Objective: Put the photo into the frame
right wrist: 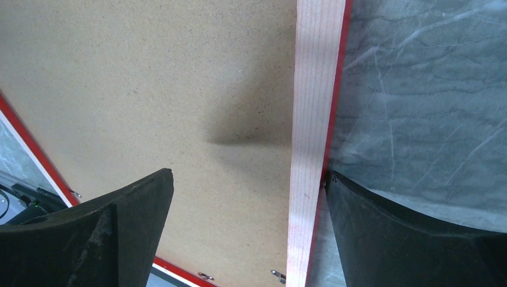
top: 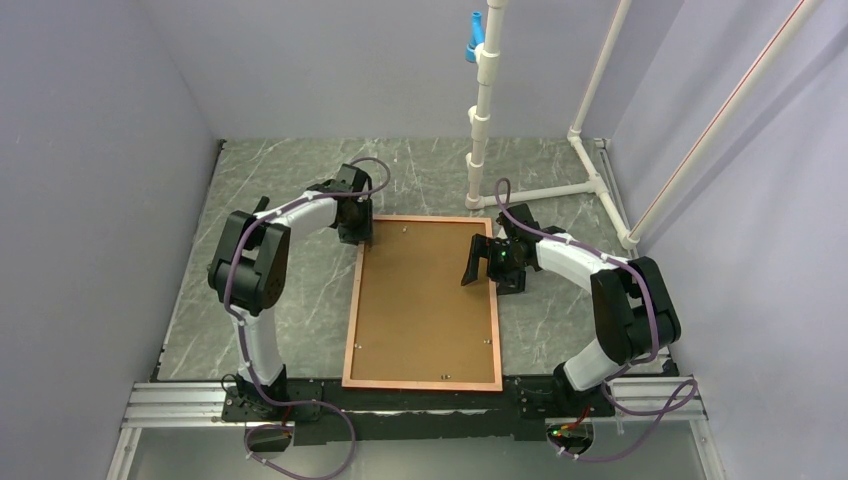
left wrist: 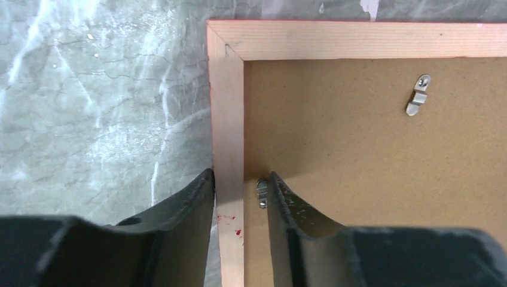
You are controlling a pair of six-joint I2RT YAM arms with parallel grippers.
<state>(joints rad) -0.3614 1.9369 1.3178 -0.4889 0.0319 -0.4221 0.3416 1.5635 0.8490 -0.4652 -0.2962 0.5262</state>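
Observation:
The frame [top: 352,320] lies face down on the marble table, its pale wooden back edge [left wrist: 227,119] up and a thin red front edge showing. A plain brown backing board [top: 425,300] fills it. The photo is hidden or out of view. My left gripper [top: 358,232] straddles the left rail near the far corner [left wrist: 240,176]. Its outer finger rests against the rail's outside, and its inner finger stands a small gap off, beside a metal clip [left wrist: 261,192]. My right gripper [top: 485,262] stands wide open across the right rail [right wrist: 314,89], one finger above the board, the other outside it [right wrist: 248,175].
A white pipe stand [top: 483,110] with a blue fitting [top: 474,40] rises just beyond the frame's far edge, its base pipes running right. Grey walls close in on both sides. A second turn clip [left wrist: 417,98] sits on the board. An aluminium rail [top: 180,400] runs along the near edge.

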